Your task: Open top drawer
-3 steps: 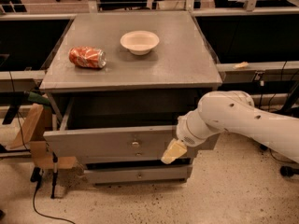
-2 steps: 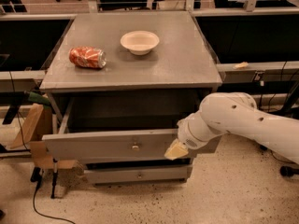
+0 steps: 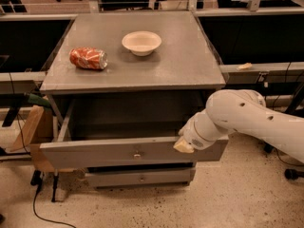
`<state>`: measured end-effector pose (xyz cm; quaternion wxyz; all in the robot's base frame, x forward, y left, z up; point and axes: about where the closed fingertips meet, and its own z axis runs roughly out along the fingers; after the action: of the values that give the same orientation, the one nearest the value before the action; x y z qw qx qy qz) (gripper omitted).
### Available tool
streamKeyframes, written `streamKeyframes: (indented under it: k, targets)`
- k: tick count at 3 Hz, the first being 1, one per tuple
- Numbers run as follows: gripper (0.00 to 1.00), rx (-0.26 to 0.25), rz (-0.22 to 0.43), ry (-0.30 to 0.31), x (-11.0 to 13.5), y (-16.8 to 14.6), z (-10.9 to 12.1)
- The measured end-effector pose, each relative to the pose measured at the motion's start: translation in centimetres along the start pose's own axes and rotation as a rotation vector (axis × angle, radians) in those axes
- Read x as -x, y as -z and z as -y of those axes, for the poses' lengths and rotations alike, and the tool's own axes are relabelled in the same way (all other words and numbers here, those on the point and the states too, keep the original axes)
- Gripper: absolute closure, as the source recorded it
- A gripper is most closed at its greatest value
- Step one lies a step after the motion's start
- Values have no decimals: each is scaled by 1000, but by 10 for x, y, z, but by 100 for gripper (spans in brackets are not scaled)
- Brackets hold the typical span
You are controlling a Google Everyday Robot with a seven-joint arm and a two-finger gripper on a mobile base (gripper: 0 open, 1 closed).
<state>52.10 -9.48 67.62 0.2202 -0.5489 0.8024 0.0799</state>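
Drawer first: the top drawer (image 3: 118,153) sticks out from under the tabletop (image 3: 180,65), a little farther than a moment ago. The gripper (image 3: 183,146) sits at its top edge on the right (pinching or just hooked, hard to see). Farther back, the red can (image 3: 88,58) and white bowl (image 3: 141,42) have not moved.

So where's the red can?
The red can lies left of the white bowl on the cabinet top; the gripper is lower right, at the front of the top drawer.
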Motion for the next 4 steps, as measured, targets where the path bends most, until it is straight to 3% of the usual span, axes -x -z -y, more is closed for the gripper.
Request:
streamKeyframes:
  k: [1,2,4]
  targets:
    - [100,4,-8,-3,-4,1,-2]
    - [100,8,-18,-7,-8,3,-3]
    - [50,18,-32,23,-16,9,-14]
